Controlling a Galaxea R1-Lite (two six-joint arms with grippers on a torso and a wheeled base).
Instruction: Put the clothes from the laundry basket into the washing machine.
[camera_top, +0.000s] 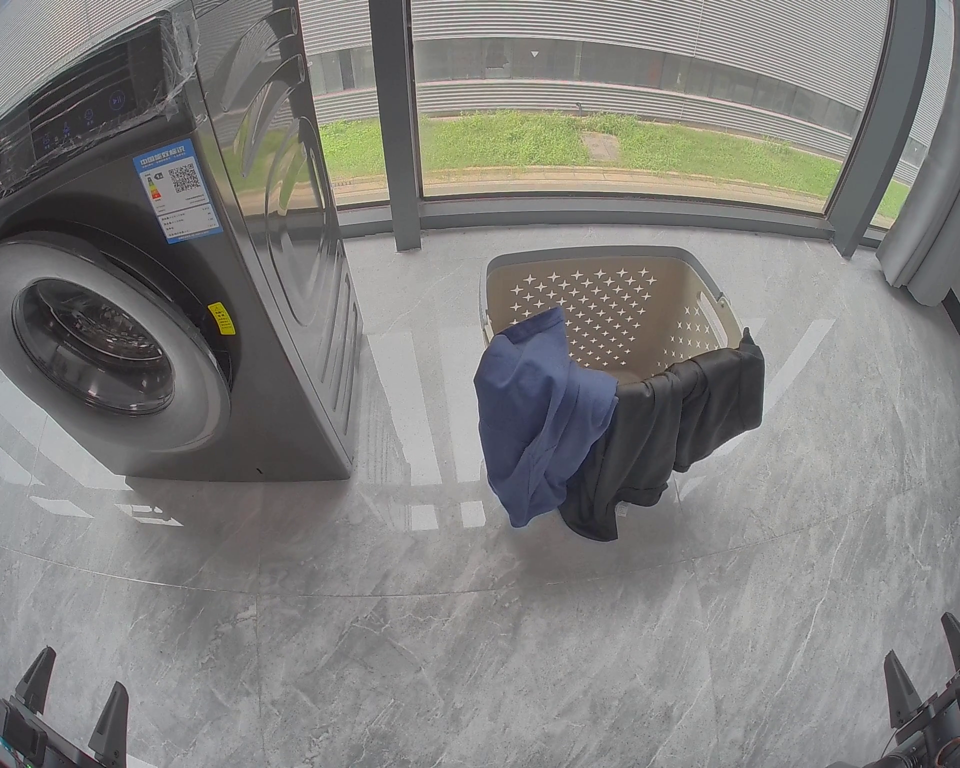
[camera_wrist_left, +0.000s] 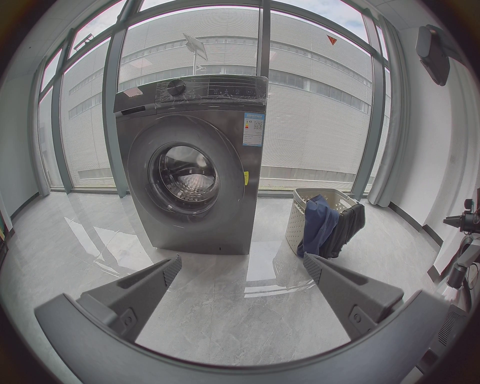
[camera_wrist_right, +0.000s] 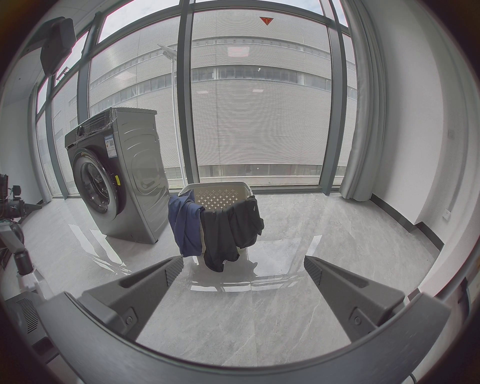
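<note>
- Centrally, the basket (camera_top: 600, 290) stands on the floor (camera_top: 450, 640) near the window (camera_top: 620, 100), to the right of the washer (camera_top: 280, 300) and apart from it.
- Blue garment (camera_top: 535, 420): draped over the basket's near-left rim, hanging down outside.
- Black garment (camera_top: 670, 420): draped over the near-right rim, touching the blue one and tucked partly behind it.
- Washer: at the floor's left, its round door (camera_top: 95, 345) shut.
- Pillar (camera_top: 395, 120): behind the gap between washer and basket.
- Curtain (camera_top: 925, 230): at the floor's far right corner.
- Left gripper (camera_top: 77, 690): low at the near left, released, holding nothing.
- Right gripper (camera_top: 920, 650): low at the near right, released, holding nothing.
- A stretch of floor separates both grippers from basket and washer.
</note>
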